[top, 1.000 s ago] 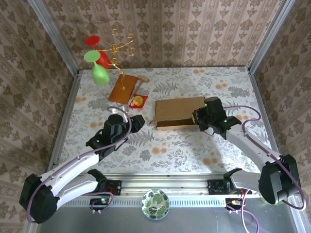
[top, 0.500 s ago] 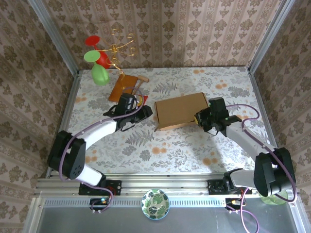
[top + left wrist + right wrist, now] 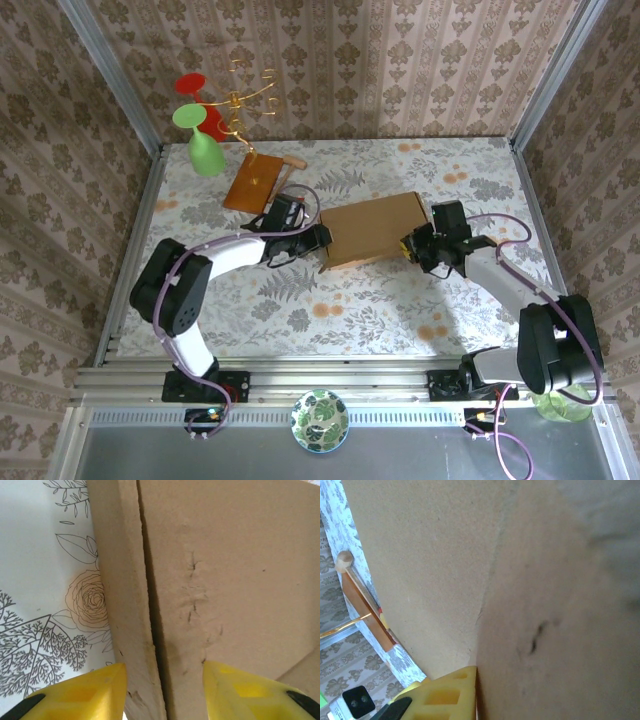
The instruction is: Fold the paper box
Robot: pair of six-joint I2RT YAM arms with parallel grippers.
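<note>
Left arm [image 3: 225,255], right arm [image 3: 500,275]: white tubular links, black joint housings, black wrist blocks. Thin purple cable [image 3: 503,220] looped along each arm. Bases [image 3: 205,385] black. Fingers [image 3: 80,692] yellow moulded plastic, recessed pockets, black parts behind.

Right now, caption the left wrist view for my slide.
Left tool, open, at the paper box's split edge on the floral table.

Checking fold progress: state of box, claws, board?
paper box: folded to shallow box, seam at left end slightly gaping.
left claw: jaws apart, at box's left end.
right claw: at box's right end; open or shut unclear.
wooden board: clear of both claws, untouched.
</note>
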